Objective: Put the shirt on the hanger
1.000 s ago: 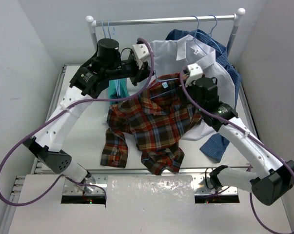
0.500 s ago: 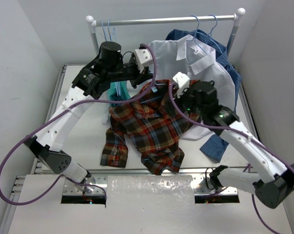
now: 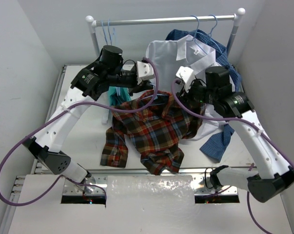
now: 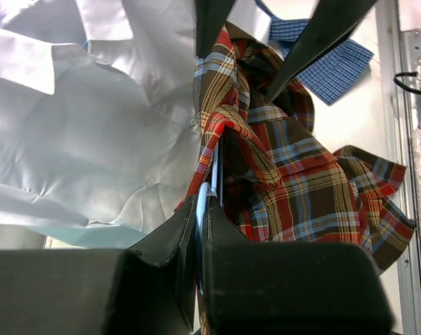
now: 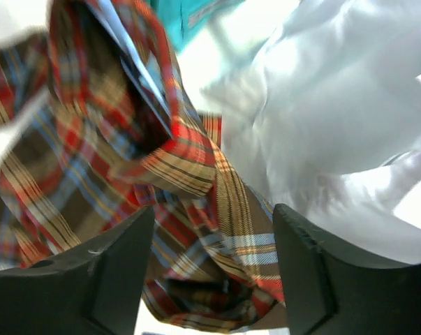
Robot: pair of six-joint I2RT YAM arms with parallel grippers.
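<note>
Two hands close together over the table (image 3: 90,139), near the middle of the top view. Left hand (image 4: 200,218) pinched thin on the hanger (image 4: 204,197), low in the left wrist view, with the pale-blue wire running up into the folds of the shirt (image 3: 154,127). Probably held like that to keep the wire steady for dressing. Right hand (image 5: 213,227) spread wide, gripping nothing, with a fold of plaid cloth just in front of the gap. Likely lined up to pinch the collar or shoulder and pull it over the wire. Shirt bunched at its top between both hands, the rest spread on the table toward the lower middle of the top view, one sleeve off to the lower left. Hanger maybe only partly inside the shirt; hard to tell. No box or basket to see. Only holder here: the rail (image 3: 161,20) across the top, with spare hangers (image 3: 107,30) at the upper left and a white shirt (image 3: 168,58) and a blue checked shirt (image 3: 215,145) at the upper right. Teal thing (image 3: 118,91) under the left arm, too hidden to name.
</note>
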